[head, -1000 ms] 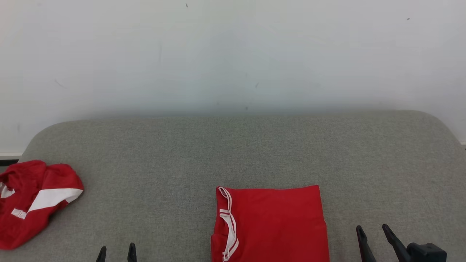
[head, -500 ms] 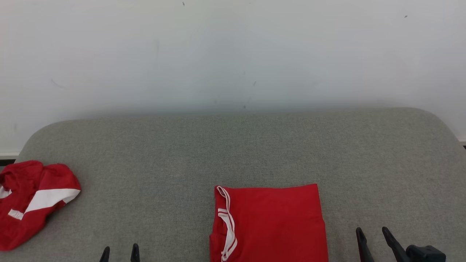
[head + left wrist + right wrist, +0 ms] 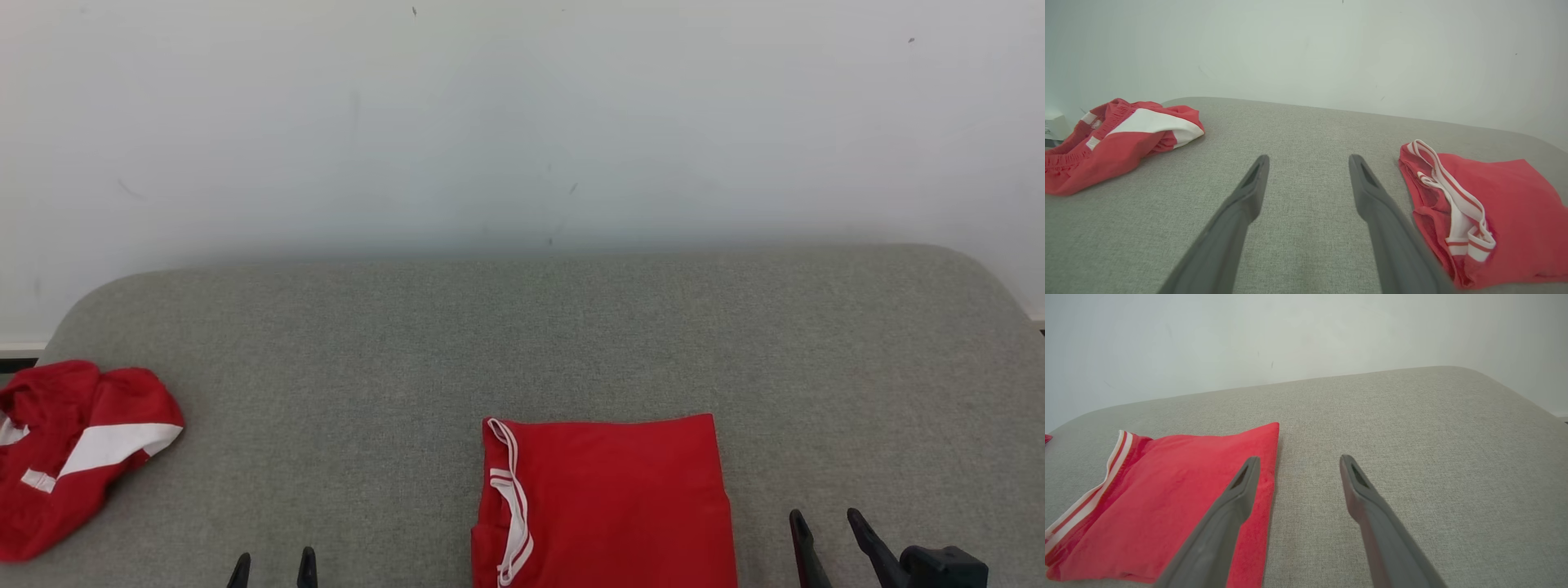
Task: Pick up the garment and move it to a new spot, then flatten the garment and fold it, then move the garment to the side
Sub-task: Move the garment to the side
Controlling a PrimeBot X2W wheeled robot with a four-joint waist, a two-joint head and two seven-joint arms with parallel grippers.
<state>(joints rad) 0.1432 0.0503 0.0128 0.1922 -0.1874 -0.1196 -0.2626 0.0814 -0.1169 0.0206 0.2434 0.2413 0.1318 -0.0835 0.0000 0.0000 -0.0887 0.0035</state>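
Head view has the folded red garment with white striped trim (image 3: 604,498) sitting at the near edge of the grey fabric-covered table (image 3: 522,327), a bit right of centre, with the trim side facing the robot's left. It's already a neat rectangle, so my guess is the flatten-and-fold part is done and only the move to the side is left.

The grippers sit on either side of it. The left gripper (image 3: 274,559) is well off the trim side and the right gripper (image 3: 823,518) is near the plain side. Both have their fingers spread wide with nothing between them. Reads to me like a hands-off pose, lined up to come in from both ends for the slide.

Further out, a crumpled red and white garment (image 3: 73,457) lies at the table's left end. It's probably a separate piece kept out of the way, but I can't tell if it's finished or waiting. Behind everything is a plain white wall (image 3: 522,122).

Stuff I can't make out:
- The folded garment's near end runs off the bottom of the head view, and so do most of both grippers.
- In the right wrist view one finger overlaps the cloth's edge, and I can't tell if it's touching or hovering.
- The crumpled piece is clipped at the left.
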